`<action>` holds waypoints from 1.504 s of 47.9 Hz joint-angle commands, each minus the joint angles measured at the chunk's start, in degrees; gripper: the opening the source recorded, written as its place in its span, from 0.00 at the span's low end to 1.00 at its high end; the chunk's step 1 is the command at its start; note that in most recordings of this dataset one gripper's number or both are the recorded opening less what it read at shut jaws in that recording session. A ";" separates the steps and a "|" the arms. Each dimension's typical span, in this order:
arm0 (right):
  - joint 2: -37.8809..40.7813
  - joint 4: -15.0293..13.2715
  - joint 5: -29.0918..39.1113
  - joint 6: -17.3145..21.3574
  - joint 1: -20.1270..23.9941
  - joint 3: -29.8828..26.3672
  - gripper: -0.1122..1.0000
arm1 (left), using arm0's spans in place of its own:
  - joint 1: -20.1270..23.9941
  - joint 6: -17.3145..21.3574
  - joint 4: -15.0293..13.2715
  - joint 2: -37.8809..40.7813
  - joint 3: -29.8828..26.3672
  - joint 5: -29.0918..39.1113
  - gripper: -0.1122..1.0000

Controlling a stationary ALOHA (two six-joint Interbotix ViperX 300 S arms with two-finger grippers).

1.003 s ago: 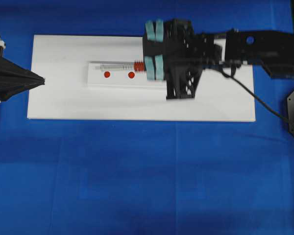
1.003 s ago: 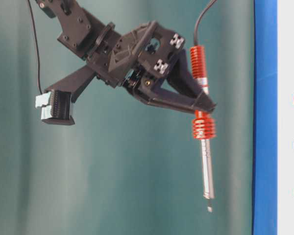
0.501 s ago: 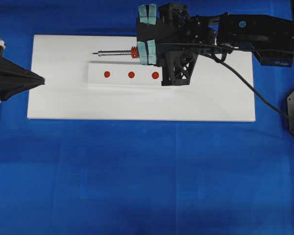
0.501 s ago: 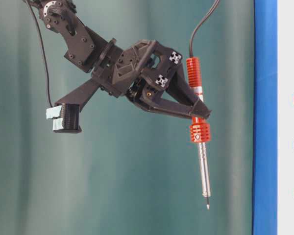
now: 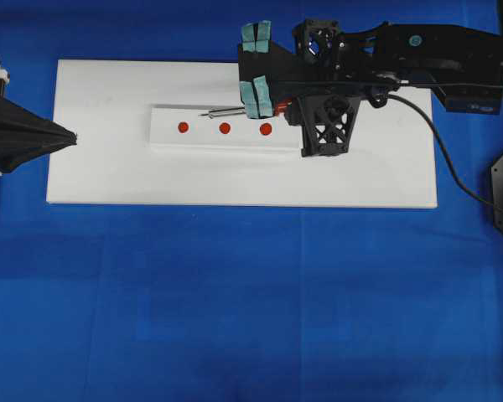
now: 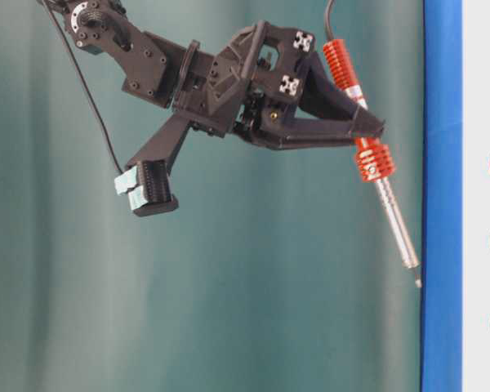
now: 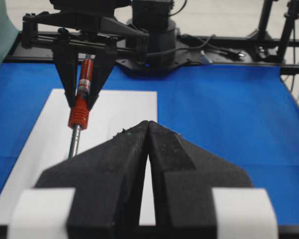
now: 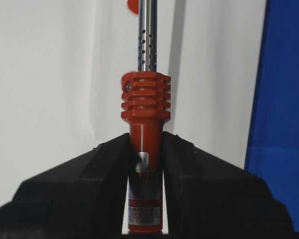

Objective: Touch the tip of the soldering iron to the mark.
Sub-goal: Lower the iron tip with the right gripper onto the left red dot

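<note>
A board [image 5: 109, 167] lies on the bench [image 5: 235, 301], toward its far edge in the overhead view. On the board rests a narrow strip [image 5: 163, 138] carrying three marks in a row — left [image 5: 183, 127], middle [image 5: 225, 128], right [image 5: 266, 129]. The right pincer [image 8: 145, 164] hangs over the strip's right end, gripping the soldering iron [image 6: 367, 155], whose shaft slants leftward to a tip above the strip's far edge, between the left and middle marks. The left pincer [image 5: 71, 136] sits at the board's left edge, well apart from the strip.
</note>
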 commanded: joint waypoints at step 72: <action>6.42 0.09 -6.68 1.32 0.26 -3.43 0.16 | 0.09 -0.09 0.18 0.53 -0.62 -0.62 0.10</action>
